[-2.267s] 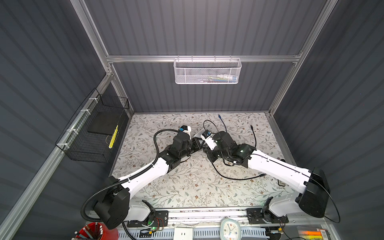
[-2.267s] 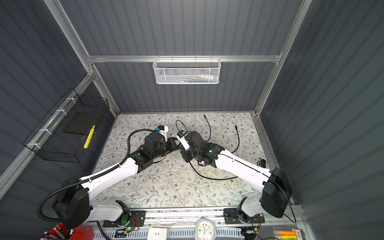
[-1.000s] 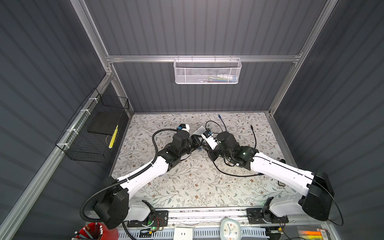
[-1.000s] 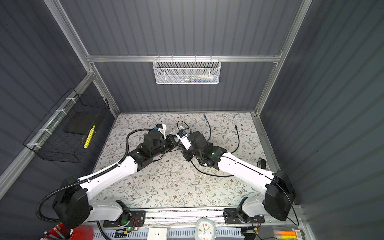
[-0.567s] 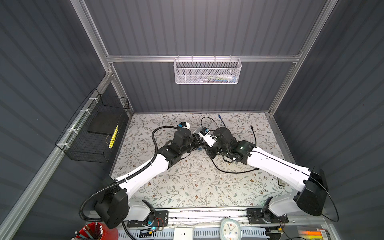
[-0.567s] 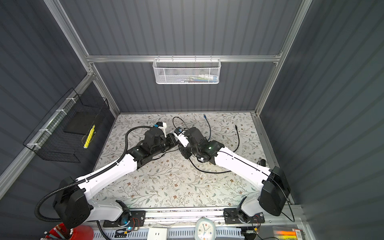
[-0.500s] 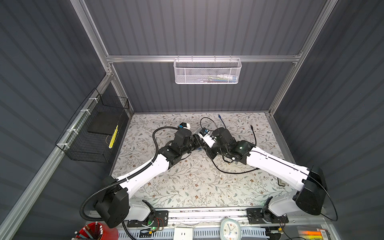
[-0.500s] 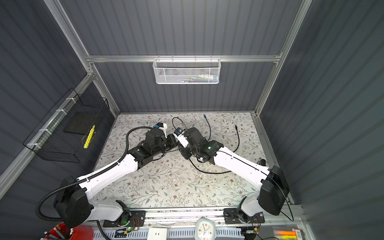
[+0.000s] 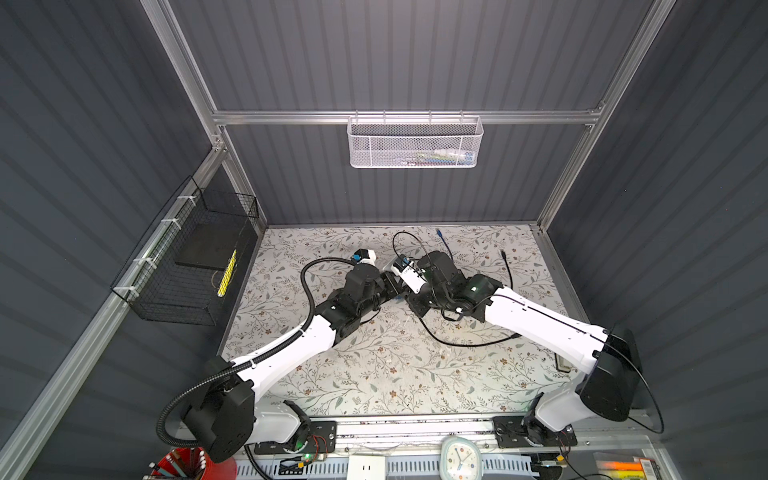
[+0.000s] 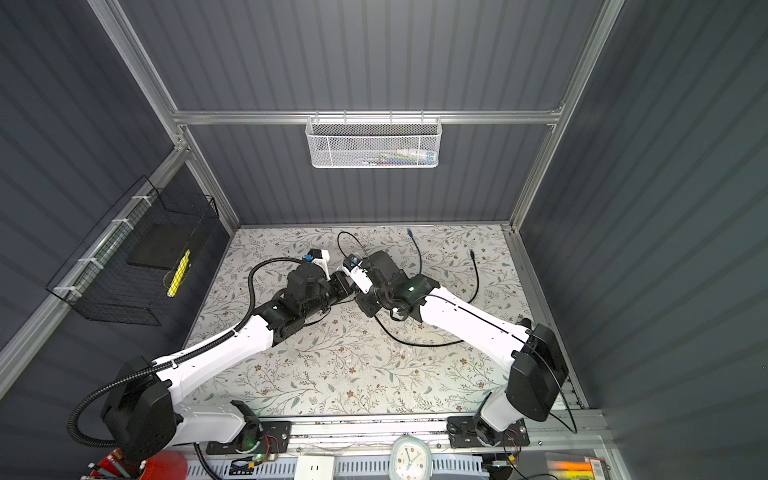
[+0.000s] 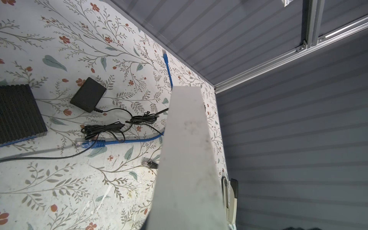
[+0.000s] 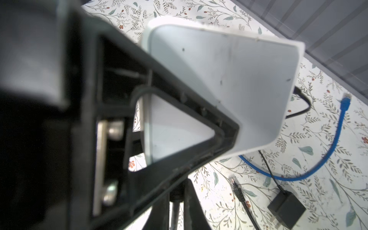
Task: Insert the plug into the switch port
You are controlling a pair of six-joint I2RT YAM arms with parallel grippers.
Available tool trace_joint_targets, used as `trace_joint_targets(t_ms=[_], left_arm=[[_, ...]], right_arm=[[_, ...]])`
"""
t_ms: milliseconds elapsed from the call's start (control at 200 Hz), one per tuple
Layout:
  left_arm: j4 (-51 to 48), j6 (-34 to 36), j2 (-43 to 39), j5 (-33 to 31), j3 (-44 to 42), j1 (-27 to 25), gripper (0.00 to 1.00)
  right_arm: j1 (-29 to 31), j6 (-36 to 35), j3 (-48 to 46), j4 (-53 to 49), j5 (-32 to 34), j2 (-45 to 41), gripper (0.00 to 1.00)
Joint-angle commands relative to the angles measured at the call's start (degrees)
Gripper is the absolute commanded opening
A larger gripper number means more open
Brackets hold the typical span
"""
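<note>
Both wrists are found shifted slightly toward 12 o'clock since a second ago, and the right elbow has been drawn in. Just to the 12 o'clock side of mat centre, the switch (image 12: 229, 69) is held off the floral mat (image 9: 374, 374), clamped in the left gripper (image 9: 392, 286). It is a smooth, matte white plastic slab with rounded corners and faint scuffs.

The right gripper (image 9: 411, 297) is pressed nearly together. What it pinches cannot be seen, though a thin, limp black cable (image 9: 465, 345) trails from beneath it toward 5 o'clock. A black, open-framed triangular finger fills its wrist view. A loose black plug (image 11: 149, 164) lies on the mat.

Alignment is judged to be the step in hand — no port is visible, so the port face must be presented squarely and the plug driven straight.
</note>
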Motion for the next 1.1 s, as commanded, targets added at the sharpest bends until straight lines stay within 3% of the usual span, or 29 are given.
trace_joint_targets(t_ms=[0,310,830,1095], left_arm=[[-11.92,-0.25,2.31,17.1,-3.79,-7.25,0.0],[-12.76,1.81,3.53,18.29,-3.47,-8.85,0.0],[-15.24,4.15,3.63,18.27,-4.43,-9.2,0.0],[-13.38,2.13,1.03,16.36,-4.47,-8.84,0.0]], right_arm=[[0.36,-0.69,9.43,41.43,-2.88,-0.86,0.0],[0.36,0.08,7.74,46.9,-4.83,0.55,0.0],[0.33,-0.62,11.07,45.88,-6.85,-0.01,0.0],[0.36,2.02,6.0,48.18,-5.93,-1.1,0.0]])
